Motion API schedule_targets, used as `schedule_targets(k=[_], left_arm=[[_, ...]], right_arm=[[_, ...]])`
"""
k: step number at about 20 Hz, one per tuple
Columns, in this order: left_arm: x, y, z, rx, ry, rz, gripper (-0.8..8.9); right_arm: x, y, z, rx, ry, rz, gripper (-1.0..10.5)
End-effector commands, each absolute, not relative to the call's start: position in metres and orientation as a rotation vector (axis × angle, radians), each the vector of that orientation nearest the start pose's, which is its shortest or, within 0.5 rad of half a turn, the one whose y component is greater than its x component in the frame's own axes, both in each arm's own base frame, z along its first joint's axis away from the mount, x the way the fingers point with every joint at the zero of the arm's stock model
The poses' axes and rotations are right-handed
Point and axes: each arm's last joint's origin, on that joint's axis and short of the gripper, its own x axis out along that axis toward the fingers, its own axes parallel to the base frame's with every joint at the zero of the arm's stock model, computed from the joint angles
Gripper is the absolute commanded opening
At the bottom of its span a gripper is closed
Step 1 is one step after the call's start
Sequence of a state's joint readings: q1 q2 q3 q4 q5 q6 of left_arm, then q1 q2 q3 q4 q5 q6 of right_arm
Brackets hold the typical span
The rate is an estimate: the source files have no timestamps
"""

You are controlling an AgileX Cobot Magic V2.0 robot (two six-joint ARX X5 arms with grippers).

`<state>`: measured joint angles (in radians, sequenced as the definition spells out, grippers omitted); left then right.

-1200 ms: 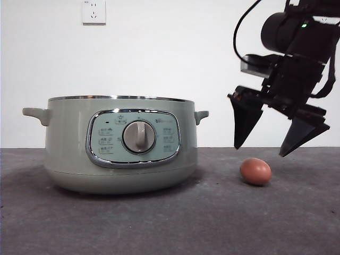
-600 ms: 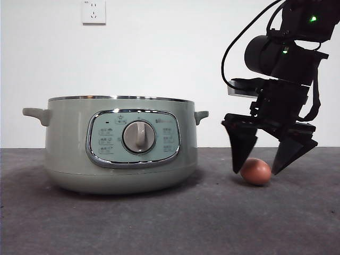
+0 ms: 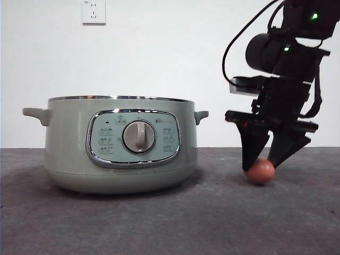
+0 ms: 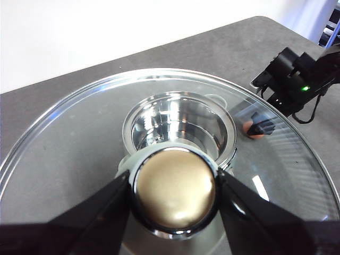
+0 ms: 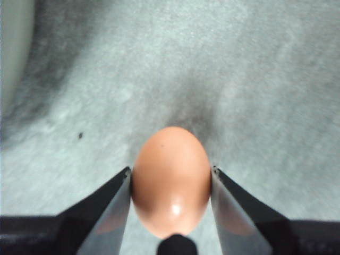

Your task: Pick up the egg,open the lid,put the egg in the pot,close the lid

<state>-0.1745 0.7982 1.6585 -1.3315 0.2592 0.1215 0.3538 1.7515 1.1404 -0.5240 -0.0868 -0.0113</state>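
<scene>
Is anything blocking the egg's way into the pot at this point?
Yes: the lid. The left wrist view shows it over the pot, with the left gripper closed on its knob. The right gripper grips the egg on the table beside the pot, nothing between them.

Pot bulks left of the egg, bare table between them, apparently open tabletop in front.

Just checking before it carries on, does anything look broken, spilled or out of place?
Nothing stands out. The egg looks whole on the table, with the right gripper closed against its sides. The left gripper grips the lid's knob; the pot stands upright.
</scene>
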Motion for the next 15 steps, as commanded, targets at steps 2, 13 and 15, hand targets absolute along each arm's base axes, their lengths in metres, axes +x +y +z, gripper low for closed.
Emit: schedule_targets(k=[2, 13, 15], left_arm=[[0.029, -0.013, 0.477, 0.092, 0.416, -0.458, -0.08], [0.029, -0.013, 0.477, 0.099, 0.414, -0.459, -0.08], [0.029, -0.013, 0.477, 0.098, 0.414, -0.459, -0.08]], right_arm=[[0.309, 0.118, 0.226, -0.135, 1.007, 0.407, -0.1], [0.301, 0.192, 0.365, -0.152, 0.560, 0.636, -0.1], [0.310, 0.217, 0.368, -0.178, 0.558, 0.684, -0.1]])
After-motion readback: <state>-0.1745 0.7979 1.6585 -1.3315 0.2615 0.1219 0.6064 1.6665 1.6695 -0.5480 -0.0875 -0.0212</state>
